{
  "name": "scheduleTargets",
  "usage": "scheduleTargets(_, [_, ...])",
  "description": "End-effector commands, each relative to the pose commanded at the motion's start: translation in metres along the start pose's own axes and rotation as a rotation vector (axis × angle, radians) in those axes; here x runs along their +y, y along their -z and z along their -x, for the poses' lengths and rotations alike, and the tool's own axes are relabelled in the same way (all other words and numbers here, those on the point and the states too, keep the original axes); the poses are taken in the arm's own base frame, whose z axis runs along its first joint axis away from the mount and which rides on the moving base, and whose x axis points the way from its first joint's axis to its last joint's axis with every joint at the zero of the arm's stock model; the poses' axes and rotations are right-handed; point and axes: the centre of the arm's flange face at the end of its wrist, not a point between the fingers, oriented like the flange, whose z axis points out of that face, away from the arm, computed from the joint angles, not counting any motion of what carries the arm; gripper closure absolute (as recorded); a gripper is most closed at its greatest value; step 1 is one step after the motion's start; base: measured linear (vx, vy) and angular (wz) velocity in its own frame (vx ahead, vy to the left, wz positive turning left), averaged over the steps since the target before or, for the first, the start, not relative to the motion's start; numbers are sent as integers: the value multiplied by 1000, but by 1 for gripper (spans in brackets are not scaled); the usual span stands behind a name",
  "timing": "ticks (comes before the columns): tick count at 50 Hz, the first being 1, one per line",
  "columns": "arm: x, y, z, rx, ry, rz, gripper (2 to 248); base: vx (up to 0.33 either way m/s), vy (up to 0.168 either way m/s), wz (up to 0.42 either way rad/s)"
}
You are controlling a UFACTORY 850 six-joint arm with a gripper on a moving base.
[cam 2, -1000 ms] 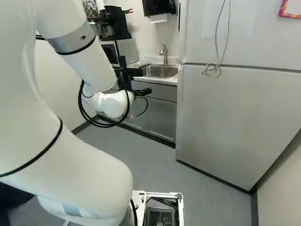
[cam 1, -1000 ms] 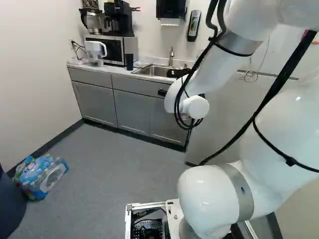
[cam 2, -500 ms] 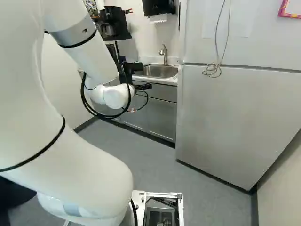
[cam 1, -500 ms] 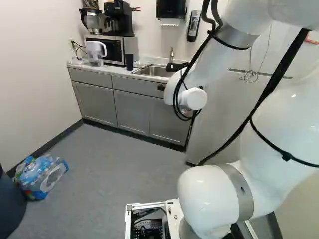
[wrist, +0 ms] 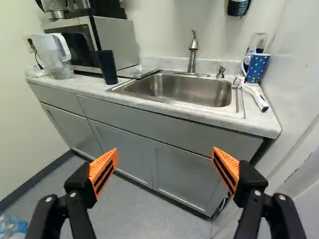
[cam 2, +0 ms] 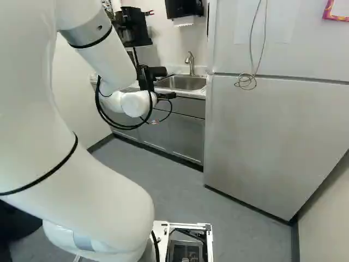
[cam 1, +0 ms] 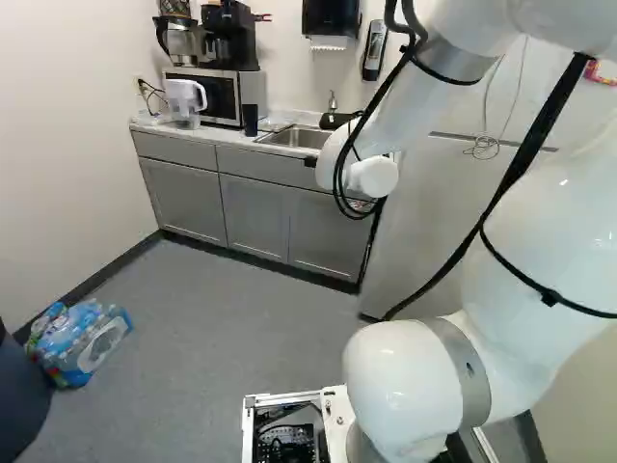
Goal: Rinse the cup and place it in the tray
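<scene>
Gripper empty and wide open, cup waiting on the countertop

Nearest me, the two orange-padded fingers stand well apart with nothing between them. Beyond them come the grey base cabinets, then the countertop with the stainless sink set into it. I judge this to be the approach: neither rinsing nor placing can begin until I have a cup in hand.

Two vessels could be the one meant. A dark tumbler stands on the countertop between the microwave and the sink, just beside a shallow clear tray, which I take for the goal. Past the sink's other end, behind a white-handled scrub brush, is a blue polka-dot mug. I cannot tell from here which is wanted, so I should settle that before committing.

Either way, the next move calls for bringing the fingers up over the countertop edge, lining them up on both sides of the cup, and closing gently. The tumbler looks tall and could tip if one pad lands first; the mug sits close to the brush and could snag it. Farthest back, the faucet rises behind the sink, where the rinse should follow.
</scene>
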Motion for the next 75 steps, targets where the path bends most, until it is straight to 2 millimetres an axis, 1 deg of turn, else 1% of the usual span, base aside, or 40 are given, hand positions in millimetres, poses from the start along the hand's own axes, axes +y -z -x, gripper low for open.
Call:
scheduleTargets(22, [0,-9,-22,-10,0,0,3,0,0,0])
scheduleTargets(75, [0,-18,-74,8,0,1,3,0,0,0])
